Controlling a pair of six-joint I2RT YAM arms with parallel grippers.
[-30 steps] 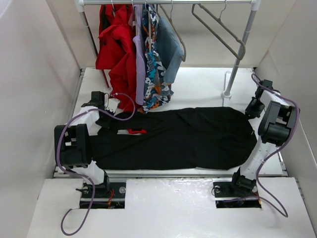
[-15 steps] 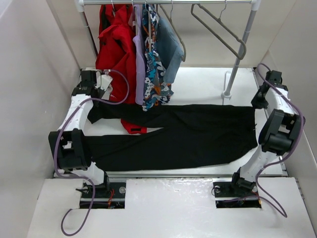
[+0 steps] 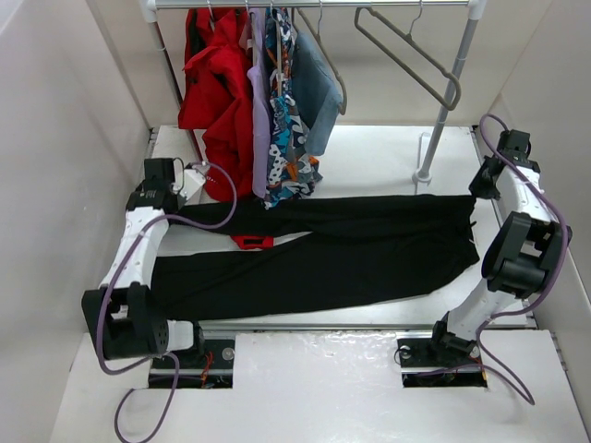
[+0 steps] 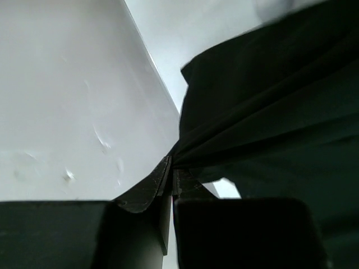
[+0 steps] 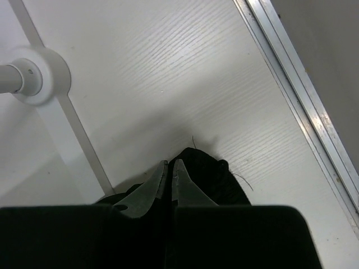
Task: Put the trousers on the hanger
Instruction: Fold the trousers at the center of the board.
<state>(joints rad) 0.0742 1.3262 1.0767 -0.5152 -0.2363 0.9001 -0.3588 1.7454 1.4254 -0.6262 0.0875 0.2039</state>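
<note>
Trousers [image 3: 351, 249] span the table [image 3: 369, 152], long axis left to right, red jacket sleeve showing toward the left; we read no writing on it. Left gripper [image 4: 171, 175] and right gripper [image 5: 170, 168] pinch opposite ends. Hanger [image 3: 406, 55] hangs behind.

Left arm [image 3: 137, 251] reaches forward, bent at the elbow; left end effector [image 4: 171, 171] pinched shut. Right arm [image 3: 522, 254] bent moderately at elbow, wrist far forward. Right end effector [image 5: 170, 167] pinched shut.

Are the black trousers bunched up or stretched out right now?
Stretched out. The trousers span the table lengthwise, the left pincer shut on one end, the right pincer on the other.
</note>
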